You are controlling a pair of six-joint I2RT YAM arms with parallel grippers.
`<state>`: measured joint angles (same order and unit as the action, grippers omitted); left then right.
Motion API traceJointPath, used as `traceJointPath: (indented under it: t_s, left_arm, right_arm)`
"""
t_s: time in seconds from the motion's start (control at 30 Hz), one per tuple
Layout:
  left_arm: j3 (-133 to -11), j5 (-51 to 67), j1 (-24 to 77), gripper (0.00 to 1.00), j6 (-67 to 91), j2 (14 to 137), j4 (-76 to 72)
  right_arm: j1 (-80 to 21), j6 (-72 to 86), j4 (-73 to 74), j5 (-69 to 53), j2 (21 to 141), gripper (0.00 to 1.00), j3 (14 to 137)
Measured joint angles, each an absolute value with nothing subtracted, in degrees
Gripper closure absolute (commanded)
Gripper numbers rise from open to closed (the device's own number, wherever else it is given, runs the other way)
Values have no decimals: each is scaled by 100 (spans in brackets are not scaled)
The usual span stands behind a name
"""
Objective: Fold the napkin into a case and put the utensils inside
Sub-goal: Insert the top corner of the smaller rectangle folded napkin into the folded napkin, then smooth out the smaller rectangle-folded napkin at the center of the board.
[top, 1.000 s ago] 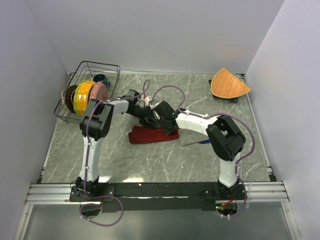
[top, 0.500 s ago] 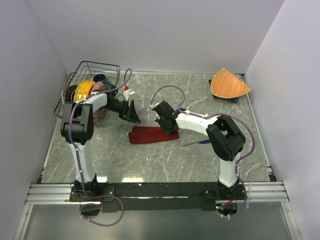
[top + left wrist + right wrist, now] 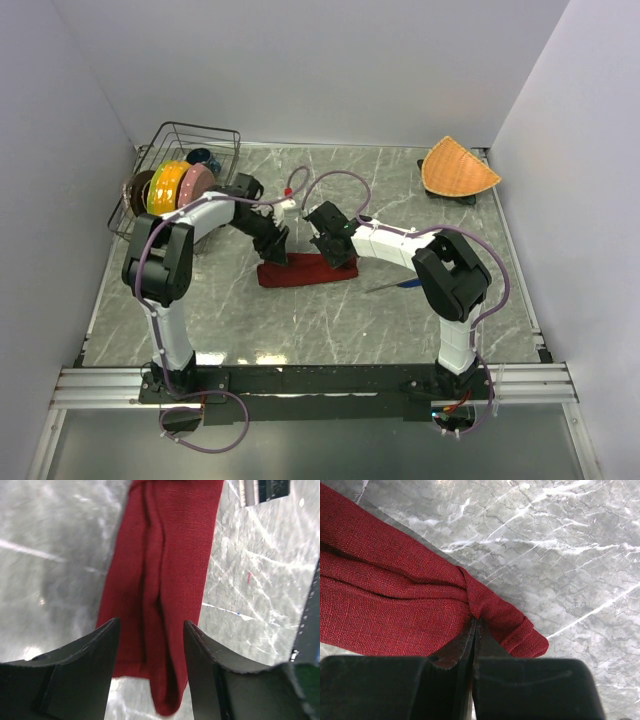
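The dark red napkin (image 3: 300, 271) lies folded into a long narrow strip on the marble table. My left gripper (image 3: 277, 247) hovers open over its left end. In the left wrist view the napkin (image 3: 160, 575) runs between the two black fingers (image 3: 95, 655), which stand apart from the cloth. My right gripper (image 3: 343, 257) is shut at the strip's right end. In the right wrist view the napkin (image 3: 395, 600) gathers into a wrinkle pinched at the jaw tips (image 3: 475, 624). The blue-purple knife (image 3: 398, 286) lies right of the napkin. The fork is out of view.
A wire dish rack (image 3: 222, 135) with coloured plates (image 3: 168, 190) stands at the back left, close behind my left arm. An orange woven mat (image 3: 458, 168) sits at the back right corner. White walls close in three sides.
My left arm pulled away from the napkin towards the rack, then came back over the strip's left end with its jaws open. The right arm and the napkin stayed put.
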<state>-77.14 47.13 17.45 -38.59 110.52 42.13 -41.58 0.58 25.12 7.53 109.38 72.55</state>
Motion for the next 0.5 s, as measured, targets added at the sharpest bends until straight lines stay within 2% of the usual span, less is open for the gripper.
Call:
traceJointPath:
  t_s: [0.13, 0.33, 0.5]
  left_arm:
    - [-7627, 4477, 1962, 44, -3981, 11052, 4084]
    - [-7614, 4285, 2021, 52, -4005, 11059, 3839]
    - [-7612, 4219, 2060, 50, -4058, 11059, 3741]
  right_arm:
    - [-4143, 148, 2521, 711, 10940, 100, 7264]
    - [-4119, 233, 2528, 666, 10940, 100, 7266]
    - [-4097, 274, 2532, 637, 10940, 100, 7266]
